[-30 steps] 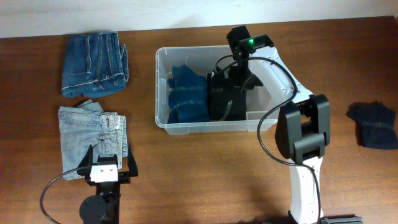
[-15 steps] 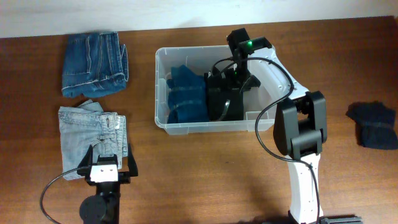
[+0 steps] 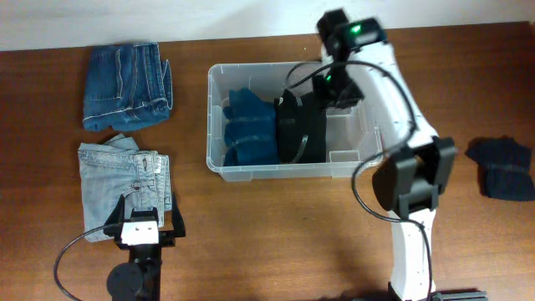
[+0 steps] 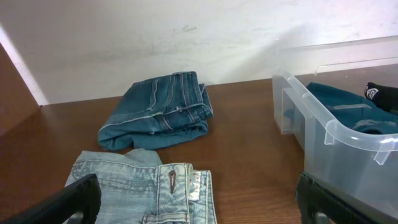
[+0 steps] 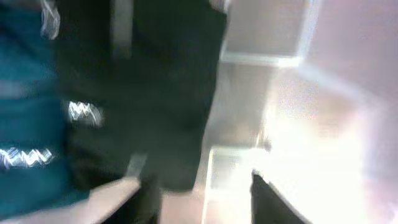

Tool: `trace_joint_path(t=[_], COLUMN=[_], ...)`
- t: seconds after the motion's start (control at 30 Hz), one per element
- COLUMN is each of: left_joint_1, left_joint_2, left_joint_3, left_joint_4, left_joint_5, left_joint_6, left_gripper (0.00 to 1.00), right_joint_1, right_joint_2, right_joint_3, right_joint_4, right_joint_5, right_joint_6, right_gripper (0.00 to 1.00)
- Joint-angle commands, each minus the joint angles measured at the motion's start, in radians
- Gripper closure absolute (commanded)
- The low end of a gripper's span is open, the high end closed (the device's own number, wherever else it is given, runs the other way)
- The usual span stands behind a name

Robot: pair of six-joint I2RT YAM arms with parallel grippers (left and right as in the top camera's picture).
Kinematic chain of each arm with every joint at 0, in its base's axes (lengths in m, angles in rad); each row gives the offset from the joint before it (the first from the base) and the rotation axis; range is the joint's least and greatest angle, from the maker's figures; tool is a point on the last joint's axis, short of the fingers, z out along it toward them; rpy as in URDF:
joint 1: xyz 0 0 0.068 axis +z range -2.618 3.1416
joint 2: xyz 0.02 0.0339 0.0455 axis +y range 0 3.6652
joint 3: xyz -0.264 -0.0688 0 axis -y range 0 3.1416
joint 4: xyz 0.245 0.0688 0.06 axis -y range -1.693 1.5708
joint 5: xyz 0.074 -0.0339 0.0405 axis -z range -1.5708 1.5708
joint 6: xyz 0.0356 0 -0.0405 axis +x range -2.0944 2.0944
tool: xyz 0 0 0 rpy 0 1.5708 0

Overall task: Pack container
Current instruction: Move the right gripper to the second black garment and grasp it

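The clear container [image 3: 219,79] stands at the table's middle. It holds a folded blue garment [image 3: 251,125] on the left and a black garment [image 3: 301,130] beside it. My right gripper [image 3: 338,85] hangs above the bin's right part, just right of the black garment. In the blurred right wrist view its fingers [image 5: 205,193] are apart and empty above the black garment [image 5: 143,93] and the bin floor [image 5: 249,124]. My left gripper [image 3: 142,219] is open and empty at the front left, over the near edge of the light jeans [image 3: 125,176].
Folded dark blue jeans [image 3: 125,75] lie at the back left, also in the left wrist view [image 4: 161,109], behind the light jeans [image 4: 143,186]. The container's corner [image 4: 348,134] shows at the right there. A dark navy garment [image 3: 501,167] lies at the far right.
My right gripper has lifted off the black garment and moved up. The black garment stays in the bin. The left arm has not moved.
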Motion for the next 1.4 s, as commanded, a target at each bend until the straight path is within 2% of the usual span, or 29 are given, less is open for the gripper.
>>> trace_joint_path(t=[0.0, 0.03, 0.07, 0.2, 0.3, 0.4, 0.57, 0.63, 0.7, 0.83, 1.0, 1.37], left_joint_1=[-0.004, -0.004, -0.004, -0.004, -0.004, -0.004, -0.004, -0.004, -0.004, -0.004, -0.004, -0.004], left_joint_2=[-0.005, -0.005, -0.005, -0.005, -0.005, -0.005, -0.005, -0.005, -0.005, -0.005, -0.005, -0.005], left_joint_3=[-0.004, -0.004, -0.004, -0.004, -0.004, -0.004, -0.004, -0.004, -0.004, -0.004, -0.004, -0.004], left_joint_4=[-0.001, -0.001, -0.001, -0.001, -0.001, -0.001, -0.001, -0.001, -0.001, -0.001, -0.001, -0.001], left_joint_5=[-0.007, -0.007, -0.007, -0.007, -0.007, -0.007, -0.007, -0.007, -0.007, -0.007, -0.007, -0.007], left_joint_6=[0.016, 0.016, 0.016, 0.016, 0.016, 0.016, 0.016, 0.016, 0.016, 0.016, 0.016, 0.016], left_gripper=[0.01, 0.01, 0.01, 0.01, 0.01, 0.01, 0.01, 0.01, 0.01, 0.01, 0.01, 0.01], right_joint_1=[-0.047, -0.062, -0.070, -0.165, -0.256, -0.368, -0.595, -0.650, -0.676, -0.684, -0.683, -0.684], right_joint_2=[-0.101, -0.109, -0.121, -0.224, -0.328, -0.409, -0.410, -0.403, -0.403, -0.403, -0.403, -0.384], right_joint_3=[0.167, 0.193, 0.193, 0.169, 0.051, -0.097, -0.280, -0.369, -0.459, -0.606, -0.759, -1.034], right_joint_4=[-0.122, -0.137, -0.137, -0.137, -0.137, -0.137, -0.097, -0.045, 0.025, 0.179, 0.405, 0.607], right_joint_5=[0.045, 0.045, 0.039, 0.039, 0.048, 0.141, 0.171, 0.227, 0.252, 0.452, 0.472, 0.731], right_joint_6=[-0.003, -0.004, -0.004, -0.004, -0.007, 0.006, 0.001, -0.067, -0.067, -0.066, -0.168, -0.223], right_gripper=[0.25, 0.05, 0.00, 0.01, 0.01, 0.01, 0.01, 0.01, 0.01, 0.01, 0.01, 0.01])
